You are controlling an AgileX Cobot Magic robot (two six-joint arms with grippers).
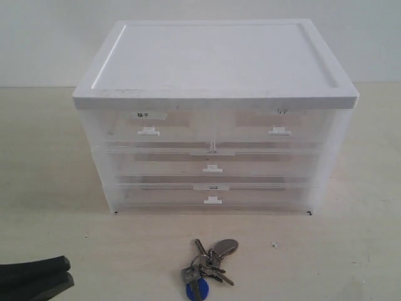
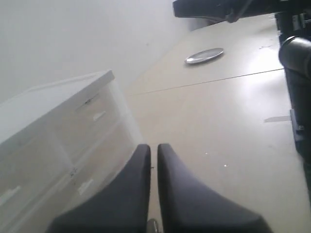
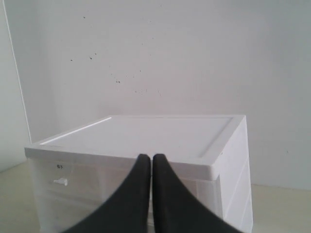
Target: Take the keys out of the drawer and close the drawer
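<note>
On the table at 6 o'clock from the cabinet (image 1: pixel 216 56) lie the keys (image 1: pixel 207 266), well apart from the left pincer (image 1: pixel 66 271) at their 9 o'clock, pinched together and empty; the right pincer (image 3: pixel 151 158) likewise. The drawer (image 1: pixel 150 125) looks flush, so the risk I see is a low sweep of the left arm scattering the keys

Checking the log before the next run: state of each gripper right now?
Left gripper: jaws closed, holding nothing.
Right gripper: jaws closed, holding nothing.
</note>
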